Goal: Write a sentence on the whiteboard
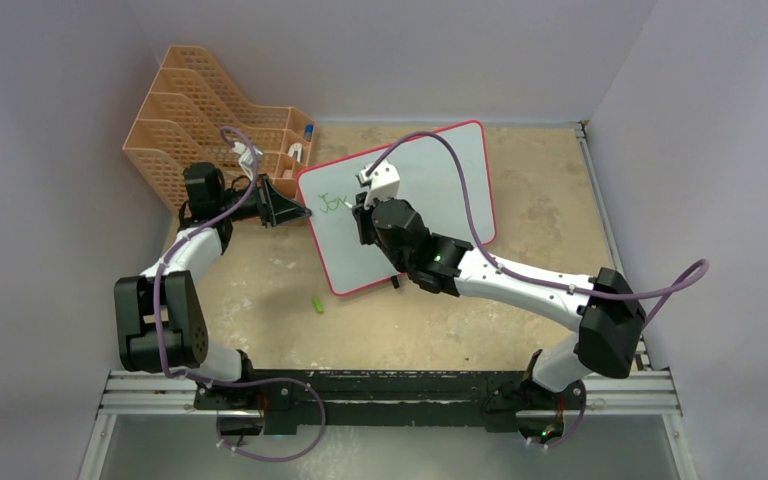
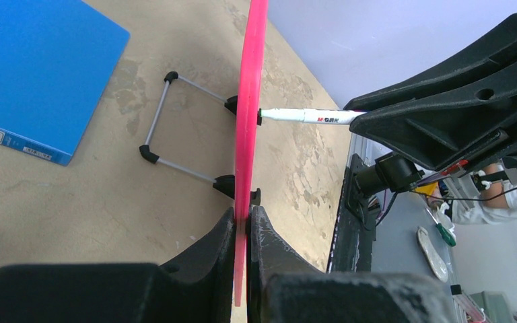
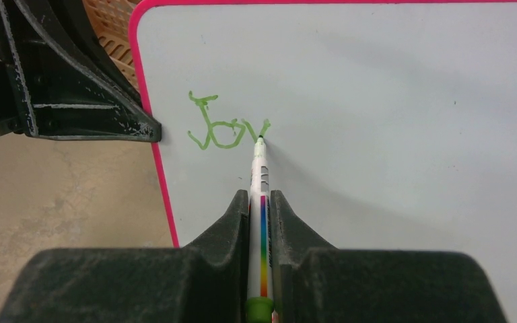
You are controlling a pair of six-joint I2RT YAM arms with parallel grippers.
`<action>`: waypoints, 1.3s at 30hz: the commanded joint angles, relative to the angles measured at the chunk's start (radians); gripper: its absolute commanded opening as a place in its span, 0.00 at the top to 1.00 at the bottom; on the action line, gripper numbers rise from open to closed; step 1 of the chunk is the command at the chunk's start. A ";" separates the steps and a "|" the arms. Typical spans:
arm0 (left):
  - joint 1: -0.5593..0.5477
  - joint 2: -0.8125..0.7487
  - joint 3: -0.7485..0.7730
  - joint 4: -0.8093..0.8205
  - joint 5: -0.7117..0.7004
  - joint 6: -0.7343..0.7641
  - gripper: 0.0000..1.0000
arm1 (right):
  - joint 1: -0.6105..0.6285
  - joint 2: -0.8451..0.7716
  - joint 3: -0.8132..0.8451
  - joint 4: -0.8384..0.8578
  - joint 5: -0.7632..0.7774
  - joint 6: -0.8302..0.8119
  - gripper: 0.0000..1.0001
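On the counter (image 1: 545,200) the whiteboard (image 1: 428,192) is propped, its edge clamped in the left gripper (image 2: 248,225); a marker (image 3: 260,168) is pinched by the right gripper (image 3: 260,202); of the sentence (image 3: 227,128) only "Joy" is written; most is left

Orange file rack (image 1: 190,100) rear-left (slotted); small green object (image 1: 317,303) on the table (image 1: 540,180).
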 commanded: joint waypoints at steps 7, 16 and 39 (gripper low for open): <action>-0.016 -0.025 0.023 0.003 0.020 0.022 1.00 | -0.001 -0.023 -0.032 -0.032 -0.037 0.051 1.00; -0.015 -0.025 0.024 0.002 0.019 0.022 1.00 | 0.007 -0.034 -0.058 -0.048 -0.064 0.079 1.00; -0.015 -0.031 0.026 -0.011 0.009 0.034 1.00 | -0.030 -0.189 -0.074 0.008 0.010 0.018 1.00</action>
